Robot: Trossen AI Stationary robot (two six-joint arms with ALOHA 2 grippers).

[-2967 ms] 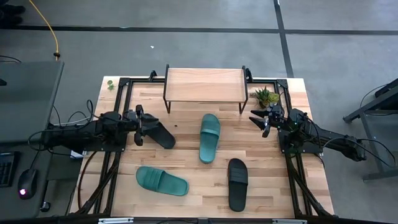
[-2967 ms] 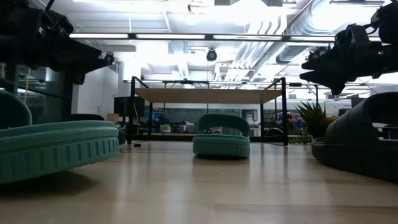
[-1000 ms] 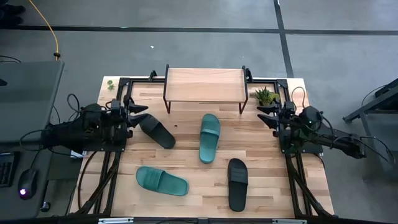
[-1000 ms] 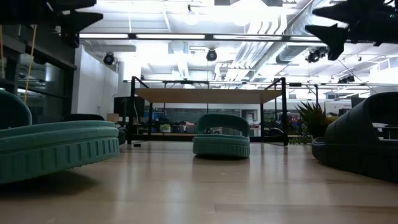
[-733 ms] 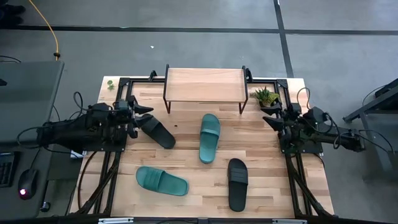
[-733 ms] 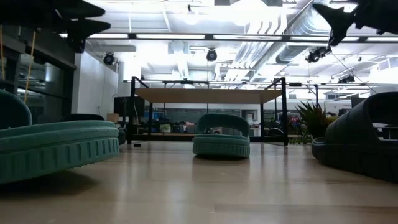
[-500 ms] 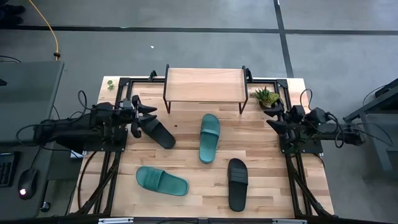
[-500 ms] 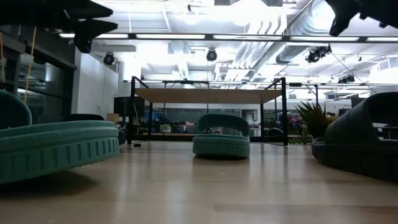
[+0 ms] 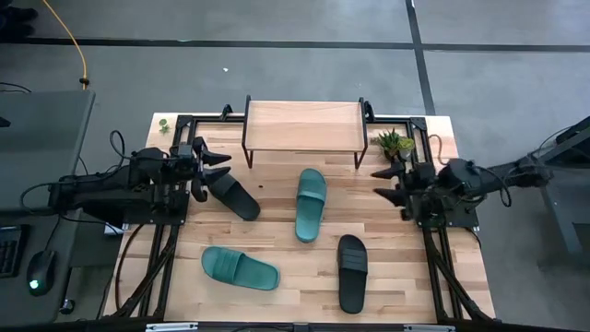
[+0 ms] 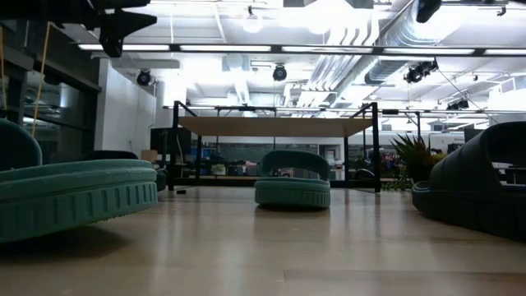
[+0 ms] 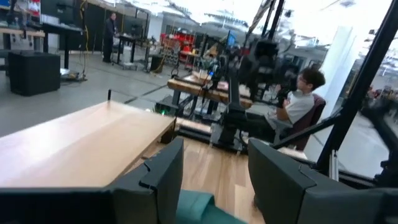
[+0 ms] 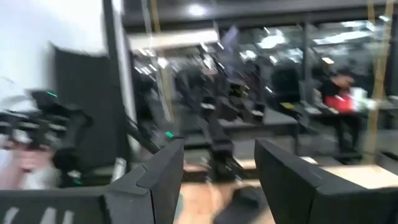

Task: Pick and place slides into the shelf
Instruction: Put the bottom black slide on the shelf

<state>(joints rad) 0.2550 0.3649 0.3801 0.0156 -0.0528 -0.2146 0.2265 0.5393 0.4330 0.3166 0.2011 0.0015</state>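
Note:
In the high view two black slides (image 9: 234, 195) (image 9: 352, 273) and two teal slides (image 9: 311, 204) (image 9: 240, 268) lie flat on their soles on the table. The shelf (image 9: 302, 125) stands on its black legs at the far edge, its plank top bare. My left gripper (image 9: 209, 173) is open and hovers high by the left black slide's end, touching nothing. It shows at the low view's top (image 10: 123, 20). My right gripper (image 9: 388, 188) is open, raised at the right side near the plant. The left wrist view looks over the shelf top (image 11: 81, 146) and a teal slide (image 11: 199, 208).
A small potted plant (image 9: 396, 143) stands at the far right corner, just beyond the right gripper. Black frame rails (image 9: 175, 231) run along both table sides. Bare wood lies between the slides and in front of the shelf. A seated person (image 11: 298, 102) shows beyond the table.
The left gripper has risen, hardly moving sideways, away from the left black slide. The right gripper first drew back toward the right edge, then swung out toward the table's middle, and rose in the low view. No slide has moved.

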